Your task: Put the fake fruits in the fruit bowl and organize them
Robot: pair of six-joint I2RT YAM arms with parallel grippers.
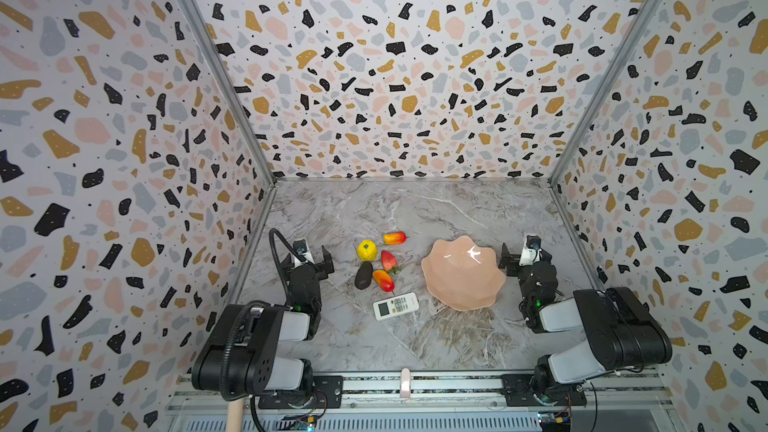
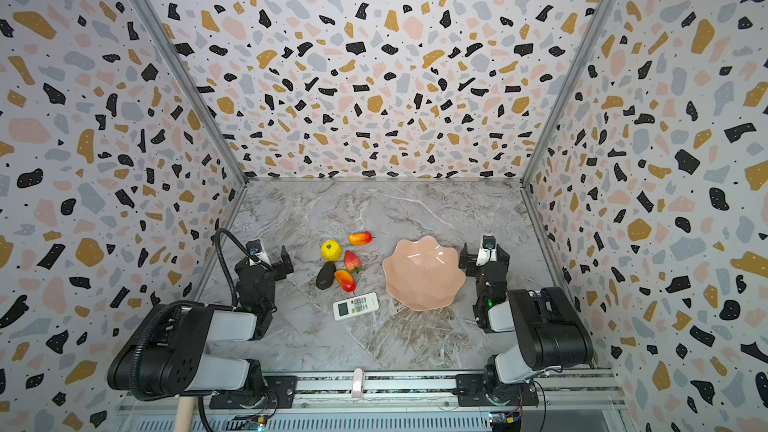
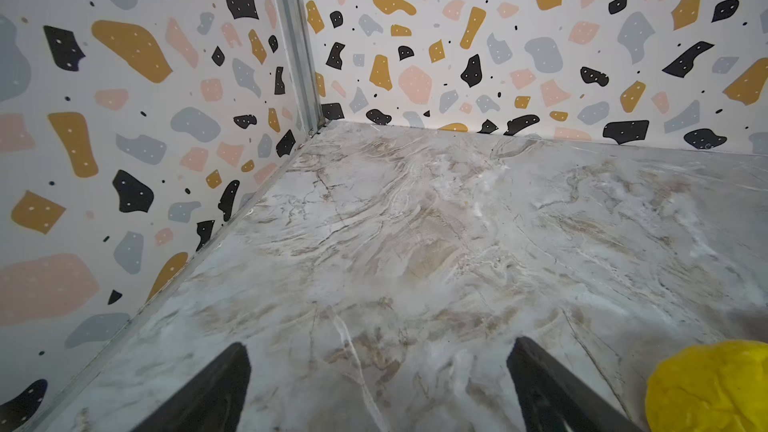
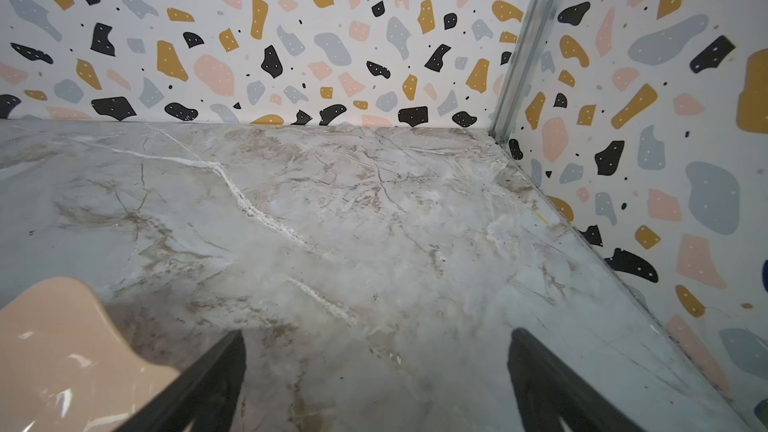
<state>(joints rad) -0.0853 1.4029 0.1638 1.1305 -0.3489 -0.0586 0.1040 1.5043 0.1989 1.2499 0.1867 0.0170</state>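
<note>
The fake fruits lie in a cluster on the marble table left of centre in both top views: a bumpy yellow ball (image 1: 367, 250), a red strawberry (image 1: 389, 260), a red-orange oval (image 1: 394, 238), a second such oval (image 1: 383, 280) and a blackish oval (image 1: 363, 275). To their right sits the salmon-pink fruit bowl (image 1: 462, 274), empty. My left gripper (image 1: 308, 260) stands open just left of the fruits; its wrist view shows the yellow ball (image 3: 710, 388) beside the open left gripper (image 3: 380, 371). My right gripper (image 1: 524, 256) is open beside the bowl's right rim (image 4: 62, 351), with only marble between the fingers.
A white remote control (image 1: 395, 306) lies in front of the fruits, near the bowl's front left edge. Patterned walls close in the table on the left, back and right. Both arm bases sit on the rail (image 1: 415, 386) along the front edge.
</note>
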